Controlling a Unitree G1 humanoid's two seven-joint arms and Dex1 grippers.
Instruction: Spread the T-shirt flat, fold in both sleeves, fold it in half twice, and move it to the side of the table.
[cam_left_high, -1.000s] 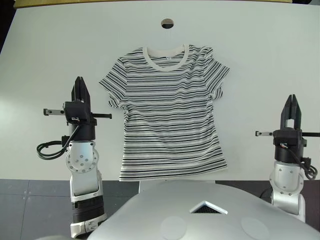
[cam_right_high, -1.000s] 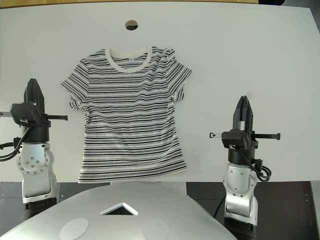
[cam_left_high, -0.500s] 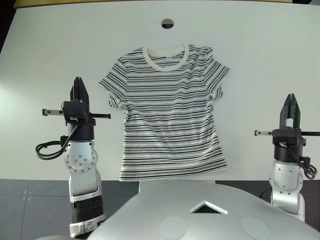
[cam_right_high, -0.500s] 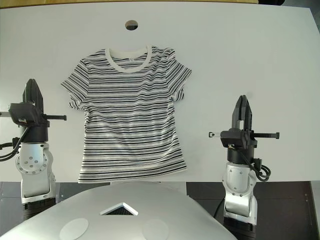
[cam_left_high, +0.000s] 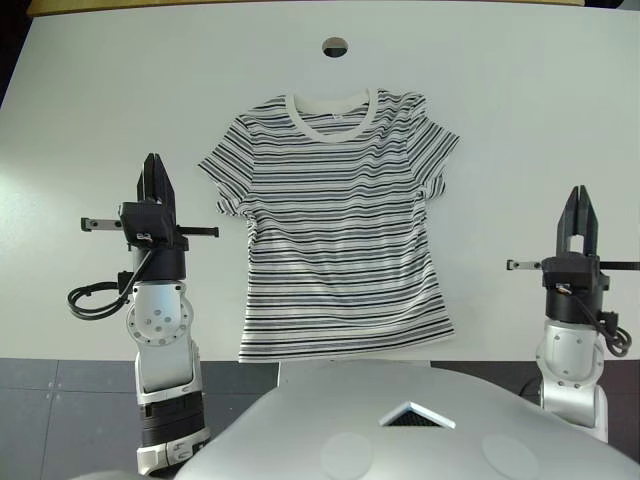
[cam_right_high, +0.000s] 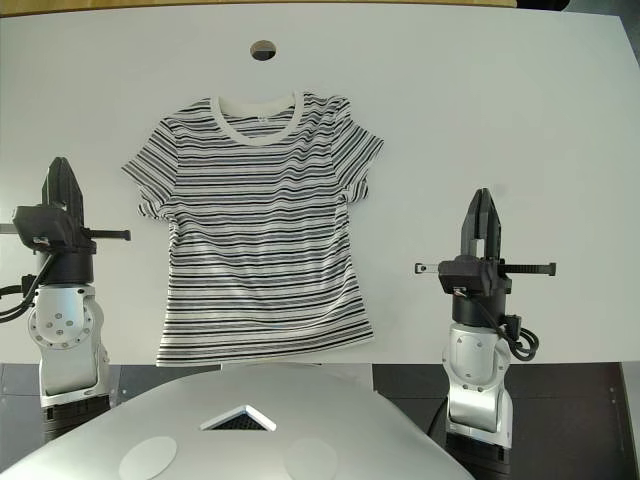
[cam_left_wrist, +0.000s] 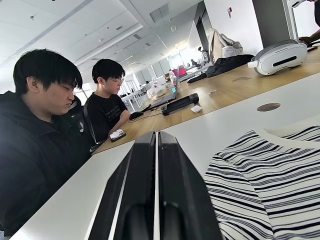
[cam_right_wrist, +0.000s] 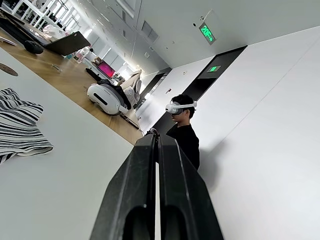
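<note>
the striped t-shirt (cam_left_high: 335, 230) lies spread flat in the middle of the white table (cam_left_high: 520, 110), collar toward the far edge, hem at the near edge, both sleeves out. a round hole (cam_left_high: 335, 46) sits just beyond the collar. the left gripper (cam_left_high: 152, 162) stands near the left sleeve, not touching it, jaws clenched on nothing. the right gripper (cam_left_high: 578, 193) stands well apart on the other side, likewise clenched and empty.
</note>
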